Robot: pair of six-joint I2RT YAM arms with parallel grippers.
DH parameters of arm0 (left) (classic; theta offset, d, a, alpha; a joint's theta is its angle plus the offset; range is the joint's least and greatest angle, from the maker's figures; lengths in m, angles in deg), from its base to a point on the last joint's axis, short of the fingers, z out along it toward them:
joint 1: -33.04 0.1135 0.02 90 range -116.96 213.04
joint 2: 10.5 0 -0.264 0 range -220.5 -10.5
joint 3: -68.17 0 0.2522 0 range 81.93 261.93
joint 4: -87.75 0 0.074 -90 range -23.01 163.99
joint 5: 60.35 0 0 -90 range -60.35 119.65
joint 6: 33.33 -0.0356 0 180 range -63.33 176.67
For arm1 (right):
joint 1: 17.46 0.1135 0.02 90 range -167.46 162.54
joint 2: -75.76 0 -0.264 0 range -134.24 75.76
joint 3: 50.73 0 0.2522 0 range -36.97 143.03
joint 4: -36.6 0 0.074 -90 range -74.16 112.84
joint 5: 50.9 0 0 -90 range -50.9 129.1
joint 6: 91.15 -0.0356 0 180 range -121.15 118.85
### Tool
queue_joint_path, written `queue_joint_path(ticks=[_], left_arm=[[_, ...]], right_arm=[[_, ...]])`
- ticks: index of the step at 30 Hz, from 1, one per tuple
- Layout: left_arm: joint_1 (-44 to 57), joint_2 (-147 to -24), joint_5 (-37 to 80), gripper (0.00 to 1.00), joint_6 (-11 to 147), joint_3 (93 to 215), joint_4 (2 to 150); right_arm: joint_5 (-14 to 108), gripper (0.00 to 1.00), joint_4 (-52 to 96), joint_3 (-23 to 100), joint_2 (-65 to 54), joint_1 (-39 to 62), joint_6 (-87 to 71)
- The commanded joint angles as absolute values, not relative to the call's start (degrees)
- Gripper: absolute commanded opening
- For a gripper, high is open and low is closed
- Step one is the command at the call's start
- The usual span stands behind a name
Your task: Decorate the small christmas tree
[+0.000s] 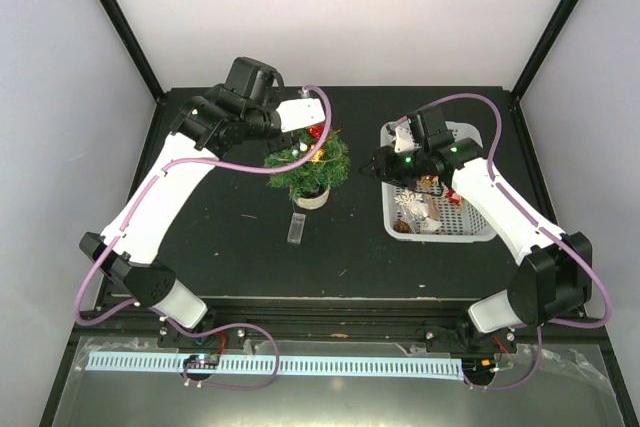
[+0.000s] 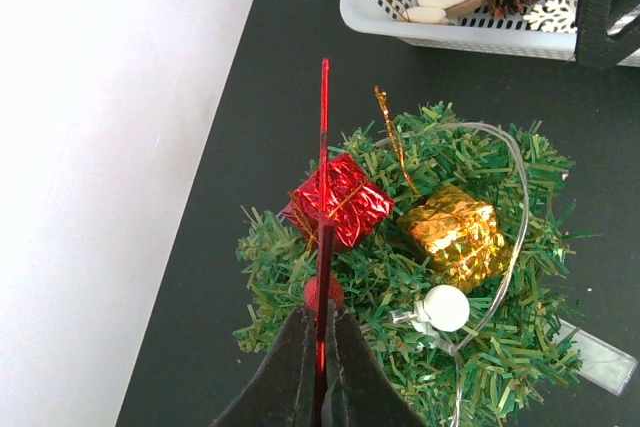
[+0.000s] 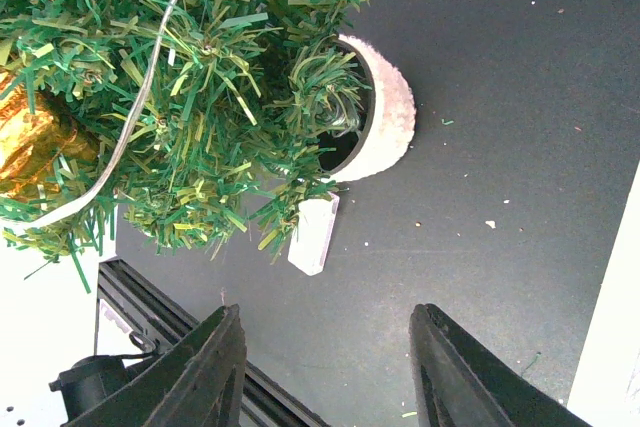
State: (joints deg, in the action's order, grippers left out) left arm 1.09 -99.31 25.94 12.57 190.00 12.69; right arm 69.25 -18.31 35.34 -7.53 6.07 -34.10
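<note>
- Small christmas tree (image 3: 230, 97): in the right wrist view, the crown and left side are cut off by the frame. In the left wrist view, the base is hidden under the branches.
- Gold parcel (image 3: 30, 152): cropped at the left edge.
- White basket (image 2: 380, 17): cut by the top and right edges. In the top view it is partly covered by the right arm, and its contents are too small to tell.
- Red strip (image 2: 324, 147): lower end hidden between the fingers of the left gripper (image 2: 320, 315).
- Right gripper (image 3: 325, 312): fingers cropped at the bottom edge.
- Clear tag (image 3: 315, 237): upper end under branch tips.

White arms (image 1: 150, 202), black joints (image 1: 150, 287), purple cables (image 1: 230, 165)
</note>
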Motion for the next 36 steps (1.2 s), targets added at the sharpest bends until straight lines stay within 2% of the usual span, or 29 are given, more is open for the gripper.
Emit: queue_joint_path(ticks=[1,13,32,36], left_arm=[[1.6,-97.8,27.2,0.02,14.5,190.0,14.6],[2.5,-97.0,22.6,0.02,16.2,189.9,13.2],[3.5,-96.5,23.7,0.01,17.0,189.4,14.6],[3.5,-96.1,23.7,0.06,17.1,188.6,14.8]], right_arm=[[69.9,0.47,-17.5,36.9,-7.7,6.2,-33.6],[70.1,0.47,-17.8,37.2,-8.0,6.2,-33.3],[70.8,0.47,-17.4,37.7,-8.9,6.2,-33.5],[70.8,0.47,-17.4,37.4,-8.8,6.2,-33.5]])
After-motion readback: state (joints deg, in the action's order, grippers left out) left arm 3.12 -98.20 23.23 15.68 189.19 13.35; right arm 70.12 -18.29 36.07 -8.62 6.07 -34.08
